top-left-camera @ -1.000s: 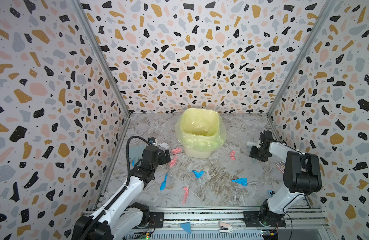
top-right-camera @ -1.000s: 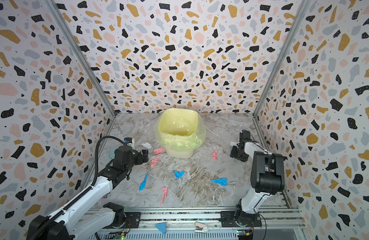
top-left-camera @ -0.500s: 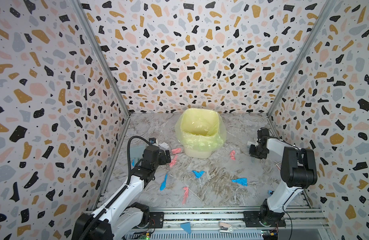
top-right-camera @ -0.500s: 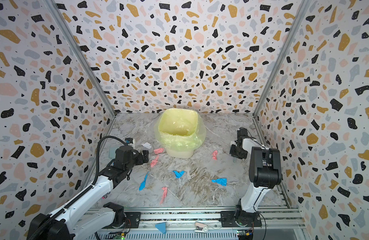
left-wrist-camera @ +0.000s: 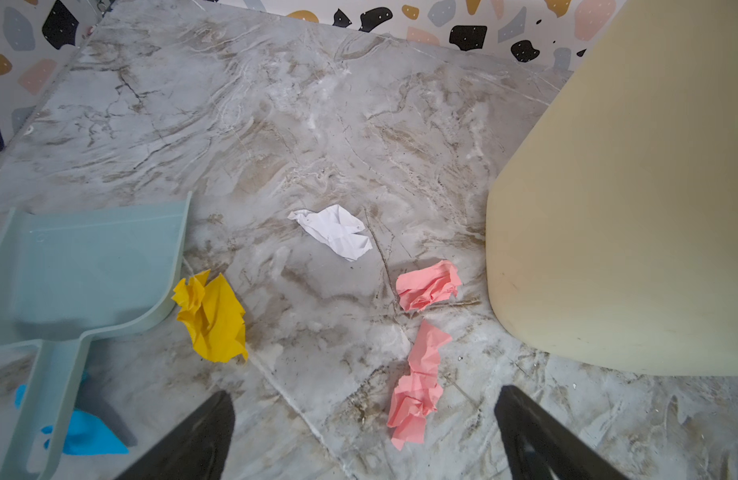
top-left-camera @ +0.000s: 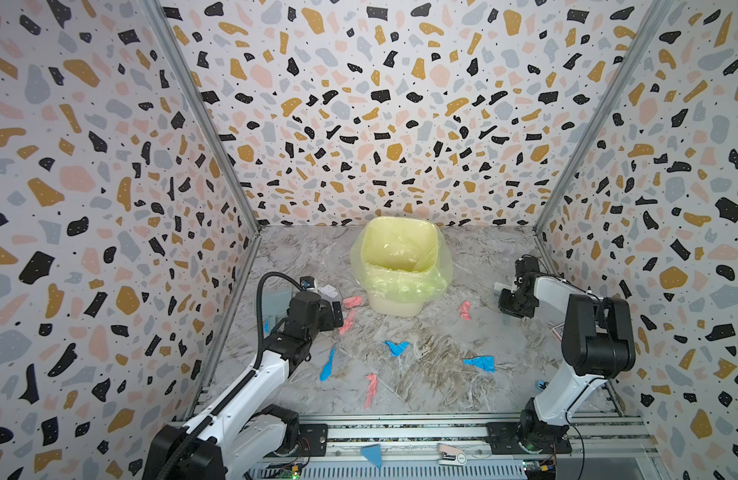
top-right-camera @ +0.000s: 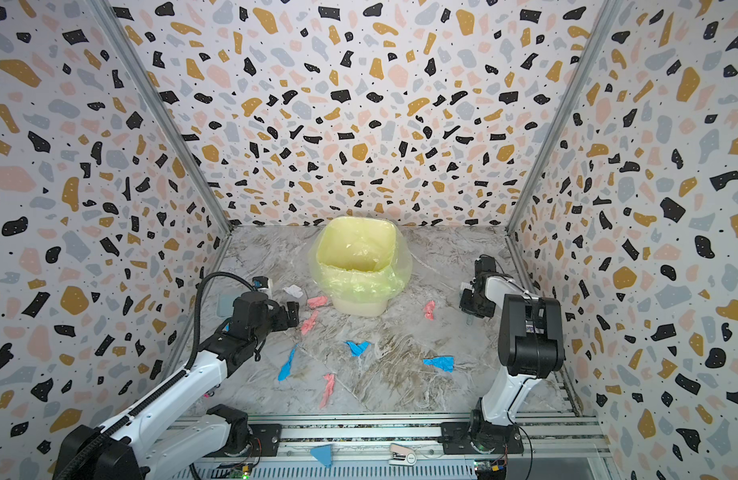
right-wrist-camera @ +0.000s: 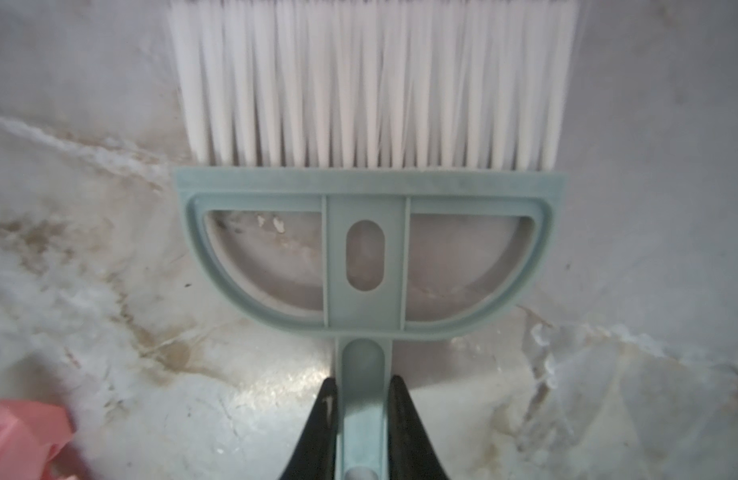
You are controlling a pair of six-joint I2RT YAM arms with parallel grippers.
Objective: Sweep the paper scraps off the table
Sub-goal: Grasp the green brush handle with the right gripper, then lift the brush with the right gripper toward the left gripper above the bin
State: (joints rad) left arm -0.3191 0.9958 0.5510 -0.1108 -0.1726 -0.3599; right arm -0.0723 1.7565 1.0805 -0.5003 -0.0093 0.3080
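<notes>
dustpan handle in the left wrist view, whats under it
A bright blue paper scrap lies on the table beneath the dustpan handle; the handle covers its middle, so its full shape cannot be seen.

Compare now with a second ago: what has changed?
The right gripper closed its fingers on the handle of the brush, and that arm edged slightly toward the back wall. The left gripper stayed open in the same place near the dustpan. The paper scraps and the bin did not move.
</notes>
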